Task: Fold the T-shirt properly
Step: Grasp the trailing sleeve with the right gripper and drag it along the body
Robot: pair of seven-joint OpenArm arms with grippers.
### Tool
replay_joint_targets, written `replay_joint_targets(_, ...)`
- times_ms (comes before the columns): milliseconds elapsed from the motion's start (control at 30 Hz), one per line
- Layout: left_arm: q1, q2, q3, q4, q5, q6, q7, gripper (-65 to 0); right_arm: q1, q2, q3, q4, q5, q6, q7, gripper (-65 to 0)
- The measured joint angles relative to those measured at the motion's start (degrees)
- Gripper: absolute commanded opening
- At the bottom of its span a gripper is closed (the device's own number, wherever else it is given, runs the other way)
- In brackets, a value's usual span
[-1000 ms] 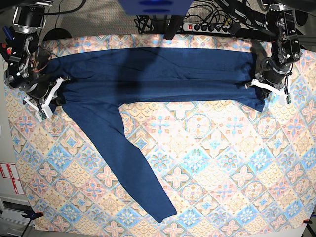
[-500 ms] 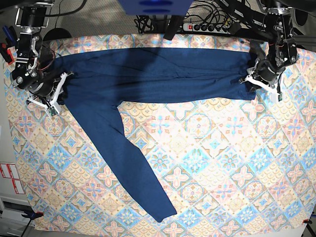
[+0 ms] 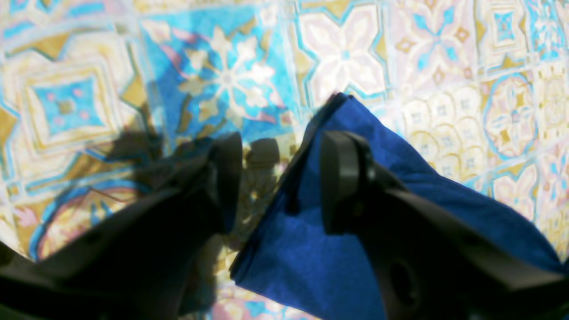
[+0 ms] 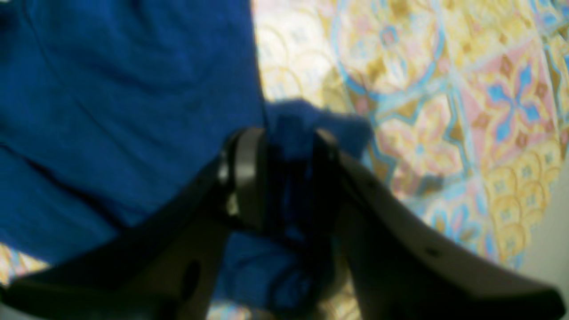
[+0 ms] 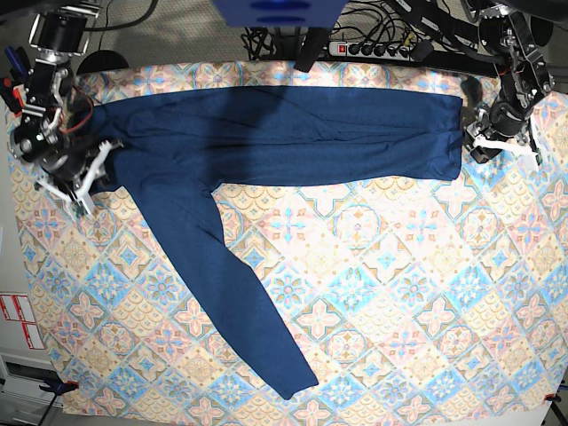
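The dark navy T-shirt [image 5: 284,133] lies as a long flat band across the back of the table, with one sleeve [image 5: 240,302] running diagonally toward the front. My left gripper [image 5: 497,144] hovers just off the band's right end. In the left wrist view the left gripper [image 3: 282,146] is open, and the shirt's corner [image 3: 284,266] lies under one finger. My right gripper [image 5: 75,182] is at the band's left end. In the right wrist view the right gripper [image 4: 289,146] has its jaws parted, with a loose bunch of the T-shirt [image 4: 111,111] between them.
A tablecloth [image 5: 399,293] with a tile pattern covers the table. A power strip [image 5: 373,49] and cables lie behind the back edge. The table's left edge runs close to the right arm, with labels [image 5: 18,319] beyond it.
Both grippers have opened. The left gripper has drawn right, off the shirt's right end, which now lies flat. The right gripper has shifted slightly left.
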Motion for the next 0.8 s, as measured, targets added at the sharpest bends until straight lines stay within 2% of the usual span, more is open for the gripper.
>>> replay_joint_targets(100, -1.2, 0.9, -1.0, 0.0, -0.4, 0.0, -0.2, -37.3, 4.7, -1.9, -0.6, 0.1, 0.5, 0.0, 1.0, -47.7)
replay_joint_targets(200, -1.5, 2.7, -3.5, 0.3, -5.4, -0.1, -0.4, -37.3, 8.6, -2.6, -4.7, -1.9, 0.0, -0.2, 1.0, -47.7)
replay_joint_targets(400, -1.1, 2.6, -4.2, 2.8, -13.7, 0.0, -0.1, -37.3, 20.0, -3.2, -14.0, -19.2, 0.3, 0.2, 2.0, -47.7)
replay_joint_targets(500, -1.3, 2.4, -4.1, 3.0, -15.1, 0.0, -0.3, -37.3, 25.2, -2.8, -17.9, -29.2, 0.1, -0.2, 8.4, -47.7)
replay_joint_targets(600, -0.7, 2.5, -4.1, 3.0, -15.2, 0.0, -0.2, -37.3, 29.4, -3.0, -21.2, -39.1, -0.2, -0.2, 12.2, -47.6)
replay_joint_targets(800, -0.7, 2.6, -4.2, 3.0, -15.2, 0.0, -0.1, -37.3, 34.9, -3.0, -24.4, -55.0, -0.3, -0.2, 21.5, -47.6)
